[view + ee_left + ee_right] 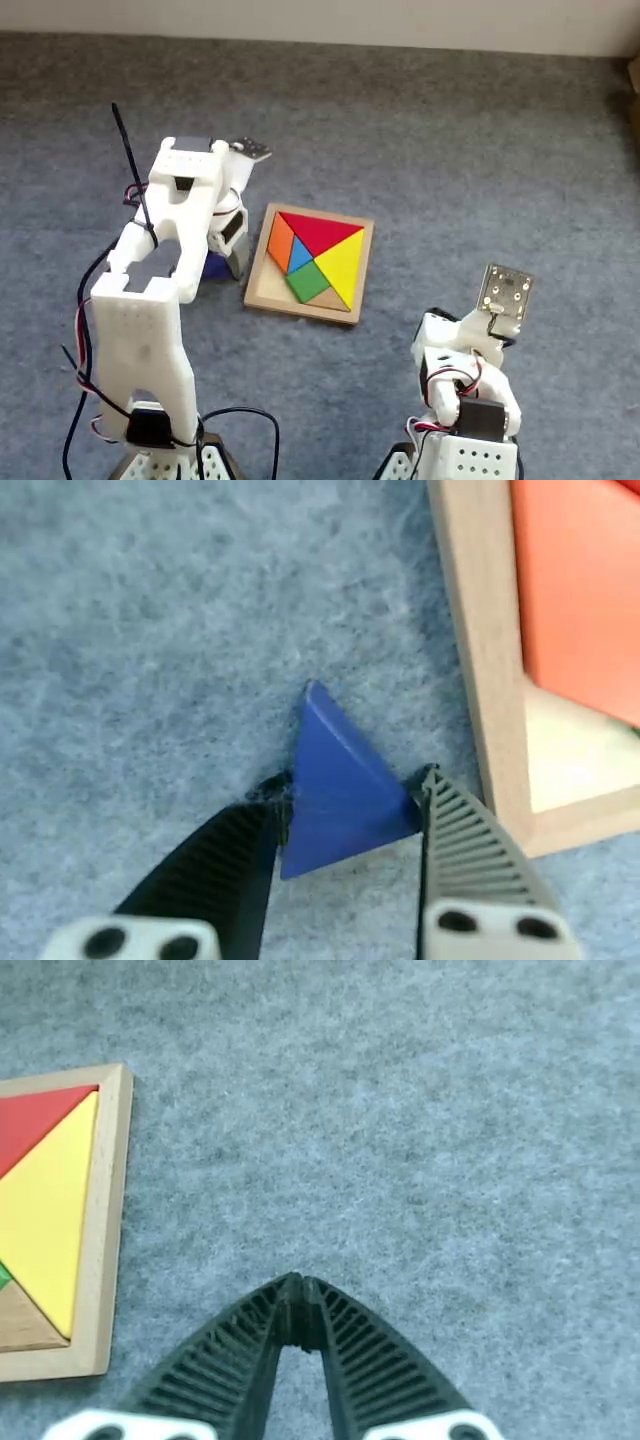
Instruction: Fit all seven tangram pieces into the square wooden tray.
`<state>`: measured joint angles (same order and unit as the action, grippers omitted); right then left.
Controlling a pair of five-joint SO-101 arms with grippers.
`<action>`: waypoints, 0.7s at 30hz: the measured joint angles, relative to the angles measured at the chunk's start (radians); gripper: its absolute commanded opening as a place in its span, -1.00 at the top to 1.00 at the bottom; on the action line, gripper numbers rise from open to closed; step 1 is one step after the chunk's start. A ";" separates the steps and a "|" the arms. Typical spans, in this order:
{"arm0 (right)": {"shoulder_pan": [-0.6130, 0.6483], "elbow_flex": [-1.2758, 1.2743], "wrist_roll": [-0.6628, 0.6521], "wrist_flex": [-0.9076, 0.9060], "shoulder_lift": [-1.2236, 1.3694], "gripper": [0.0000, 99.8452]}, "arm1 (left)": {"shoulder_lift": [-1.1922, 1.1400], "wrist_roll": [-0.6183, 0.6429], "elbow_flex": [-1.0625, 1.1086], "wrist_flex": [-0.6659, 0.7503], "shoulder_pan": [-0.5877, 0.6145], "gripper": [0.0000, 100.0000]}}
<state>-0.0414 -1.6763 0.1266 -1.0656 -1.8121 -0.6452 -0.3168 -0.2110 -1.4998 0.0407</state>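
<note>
Currently pinched: blue triangle [340, 800], gripped at its two wide corners by the left gripper [352, 780]; I cannot tell whether it rests on the carpet [450, 150] or hangs just above it.
Pointing: sharp tip away from the wrist, a shorter edge lying across between the fingers; the tip-to-edge axis runs roughly along the nearest tray rim.
Place: just beside the tray [480, 630], outside its left rim, with a strip of carpet between.
Tray contents: seated pieces [320, 232] in red, yellow, orange, green, light blue and tan; a bare patch [570, 750] of wood in the corner nearest the triangle.
In the way: the raised rim stands between triangle and bare patch; the left arm [150, 300] overhangs the triangle from above.
Right gripper [298, 1310]: fingers pressed together on nothing, over carpet beyond the tray's opposite side, well apart from the triangle.
</note>
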 measured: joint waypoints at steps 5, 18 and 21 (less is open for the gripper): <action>0.000 0.000 0.000 0.000 0.000 0.99 | 0.046 0.000 0.014 0.003 0.002 0.70; 0.000 0.000 0.000 0.000 0.000 0.99 | 0.308 -0.003 0.176 0.005 -0.032 0.63; 0.000 0.000 0.000 0.000 0.000 0.99 | 0.324 -0.005 0.176 0.005 -0.034 0.68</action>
<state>-0.0414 -1.6763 0.1266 -1.0656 -1.8121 -0.3214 -0.3214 -0.0345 -1.4952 0.0069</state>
